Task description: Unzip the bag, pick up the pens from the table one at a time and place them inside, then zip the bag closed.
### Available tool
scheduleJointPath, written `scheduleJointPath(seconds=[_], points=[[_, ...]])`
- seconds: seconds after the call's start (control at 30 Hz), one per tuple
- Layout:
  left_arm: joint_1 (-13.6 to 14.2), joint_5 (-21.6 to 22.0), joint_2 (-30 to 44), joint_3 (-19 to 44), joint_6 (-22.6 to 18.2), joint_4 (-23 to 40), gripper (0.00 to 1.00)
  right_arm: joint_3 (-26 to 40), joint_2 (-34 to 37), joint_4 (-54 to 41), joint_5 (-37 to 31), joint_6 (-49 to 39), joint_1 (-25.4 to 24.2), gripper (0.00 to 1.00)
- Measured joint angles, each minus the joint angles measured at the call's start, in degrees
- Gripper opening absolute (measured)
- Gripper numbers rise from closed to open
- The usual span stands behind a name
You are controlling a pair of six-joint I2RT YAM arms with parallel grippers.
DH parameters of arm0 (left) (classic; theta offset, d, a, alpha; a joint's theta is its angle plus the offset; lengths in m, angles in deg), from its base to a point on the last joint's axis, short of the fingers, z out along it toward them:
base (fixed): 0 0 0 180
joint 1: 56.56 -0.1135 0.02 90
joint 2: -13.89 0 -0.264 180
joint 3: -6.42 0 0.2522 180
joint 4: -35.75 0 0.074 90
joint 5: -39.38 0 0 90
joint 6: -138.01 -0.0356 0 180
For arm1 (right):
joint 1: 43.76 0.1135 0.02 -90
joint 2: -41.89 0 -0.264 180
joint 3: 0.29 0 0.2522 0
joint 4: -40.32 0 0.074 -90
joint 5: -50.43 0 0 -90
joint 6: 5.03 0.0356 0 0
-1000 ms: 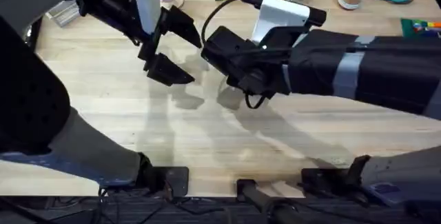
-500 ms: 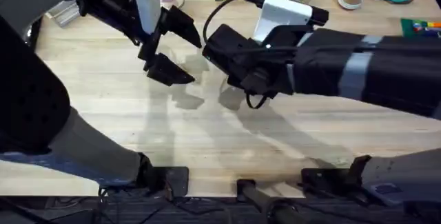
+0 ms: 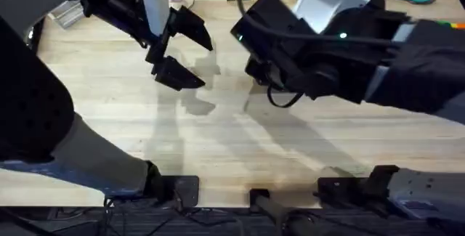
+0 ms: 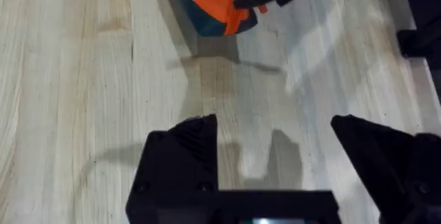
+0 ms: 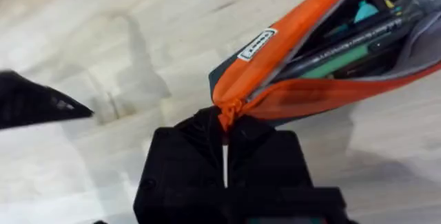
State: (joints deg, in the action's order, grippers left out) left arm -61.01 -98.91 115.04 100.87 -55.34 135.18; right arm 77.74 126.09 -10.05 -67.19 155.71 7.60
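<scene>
While the left hand (image 4: 275, 155) stays spread, the right hand (image 5: 224, 124), pinching the bag (image 5: 310, 65), has risen.

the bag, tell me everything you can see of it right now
The bag is a soft orange fabric pouch with a dark teal-navy base and a small white label near one end. Its zipper is open, and pens lie inside against a grey lining. It hangs above the wooden table. The right gripper is shut on its bunched orange end. In the left wrist view that end shows beyond the open left gripper, which is apart from it.
</scene>
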Motion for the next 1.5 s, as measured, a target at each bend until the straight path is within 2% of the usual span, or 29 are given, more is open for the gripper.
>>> scheduleJointPath(seconds=[0.6, 1.5], points=[[0.0, 0.0, 0.0, 0.0, 0.0, 0.0, 0.995, 0.0, -0.5, 8.1, 6.5, 0.0, -9.3, 0.031], [0.0, 0.0, 0.0, 0.0, 0.0, 0.0, 0.995, -0.1, -0.5, 7.8, 13.6, 0.0, -10.3, 0.031]])
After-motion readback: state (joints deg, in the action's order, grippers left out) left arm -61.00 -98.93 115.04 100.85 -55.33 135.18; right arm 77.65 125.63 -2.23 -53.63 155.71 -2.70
